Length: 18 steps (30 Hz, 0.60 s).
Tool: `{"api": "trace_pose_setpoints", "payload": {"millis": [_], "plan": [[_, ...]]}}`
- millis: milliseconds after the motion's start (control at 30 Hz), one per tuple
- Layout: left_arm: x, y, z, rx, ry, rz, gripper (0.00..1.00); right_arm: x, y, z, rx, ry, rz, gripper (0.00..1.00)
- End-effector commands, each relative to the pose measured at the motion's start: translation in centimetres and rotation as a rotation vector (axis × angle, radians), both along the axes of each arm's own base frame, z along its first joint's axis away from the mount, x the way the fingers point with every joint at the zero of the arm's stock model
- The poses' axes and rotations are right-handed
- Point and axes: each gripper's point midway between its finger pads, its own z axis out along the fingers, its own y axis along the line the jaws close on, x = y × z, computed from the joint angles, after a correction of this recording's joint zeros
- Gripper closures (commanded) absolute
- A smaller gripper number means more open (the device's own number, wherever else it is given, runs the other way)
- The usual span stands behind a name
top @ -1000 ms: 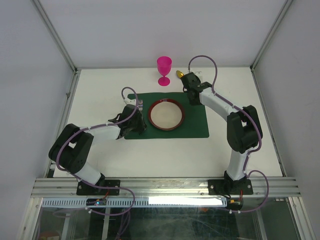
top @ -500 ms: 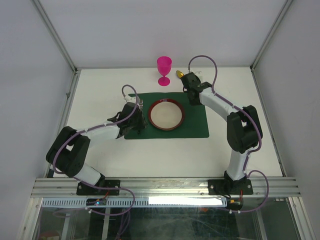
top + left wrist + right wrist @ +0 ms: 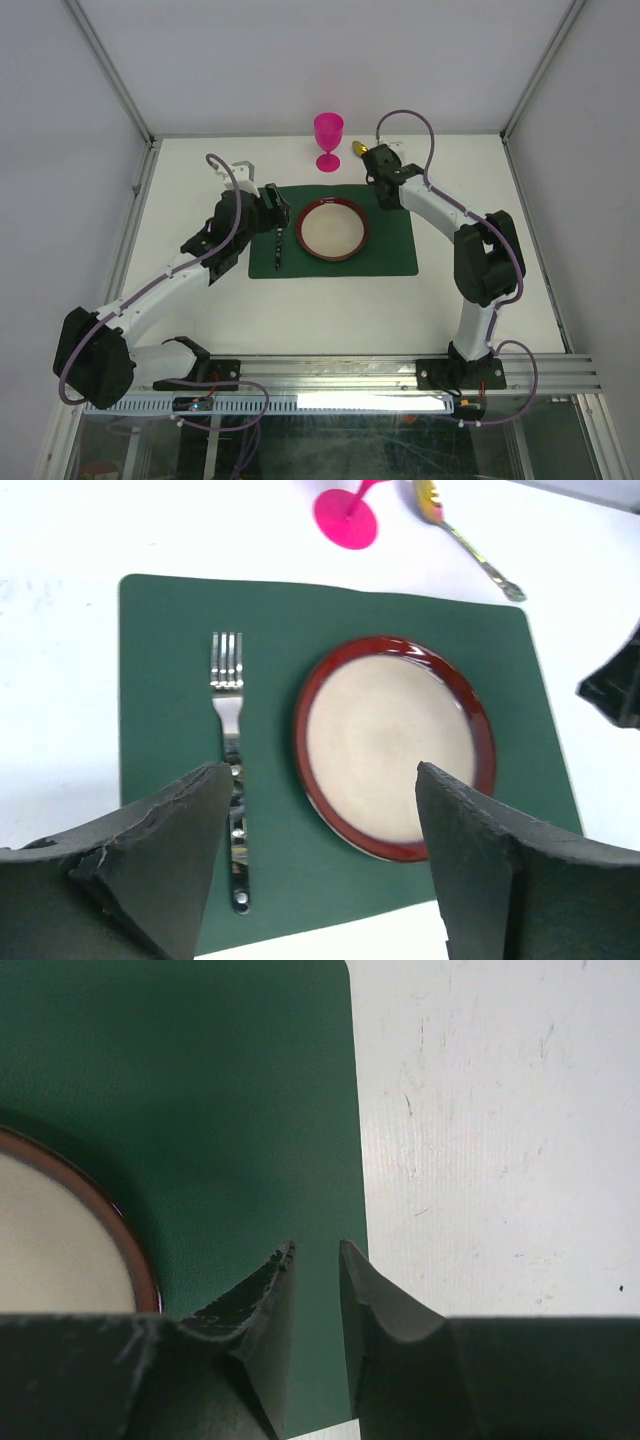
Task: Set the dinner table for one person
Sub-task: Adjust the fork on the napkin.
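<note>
On the white dinner table (image 3: 330, 310) lies a dark green placemat (image 3: 392, 245) with a red-rimmed plate (image 3: 332, 229) at its middle. A silver fork (image 3: 277, 246) lies flat on the mat left of the plate, tines pointing away from me. My left gripper (image 3: 271, 204) hovers open above the fork (image 3: 229, 710) and plate (image 3: 393, 745), with nothing between its fingers. My right gripper (image 3: 389, 199) hangs over the mat's far right part (image 3: 200, 1110). Its fingers stand a narrow gap apart and hold nothing.
A pink goblet (image 3: 328, 140) stands just beyond the mat's far edge. A gold-bowled spoon (image 3: 358, 148) lies to the right of it, also visible as the spoon (image 3: 465, 538) in the left wrist view. Aluminium rails (image 3: 140, 190) frame the table.
My left gripper has opened, let go of the fork and lifted away toward the far left. The fork now lies on the mat. The right arm has not moved.
</note>
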Motion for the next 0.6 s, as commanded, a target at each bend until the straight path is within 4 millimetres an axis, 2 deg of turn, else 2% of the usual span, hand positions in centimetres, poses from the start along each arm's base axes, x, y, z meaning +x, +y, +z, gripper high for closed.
{"api": "trace_pose_setpoints", "payload": {"millis": [0,133,200,333,467,567], "plan": [[1.3,1.8,0.6,0.116,-0.041,0.083,0.2,1.4,0.9,5.0,0.059,-0.14,0.031,0.72],[2.4,2.3,0.1,0.182,-0.04,0.113,0.07,1.6,1.3,6.4,0.085,-0.171,0.062,0.66],[3.0,2.6,0.0,0.198,-0.041,0.146,0.01,1.6,1.4,7.3,0.098,-0.197,0.06,0.53],[3.9,3.5,-0.2,0.238,-0.04,0.191,0.01,2.1,1.5,9.2,0.136,-0.255,0.062,0.28],[4.4,3.7,-0.6,0.233,-0.016,0.166,0.01,3.0,2.0,10.4,0.173,-0.286,0.076,0.25],[4.4,4.6,-0.9,0.213,-0.005,0.173,0.01,3.9,2.2,11.1,0.18,-0.299,0.088,0.25]]}}
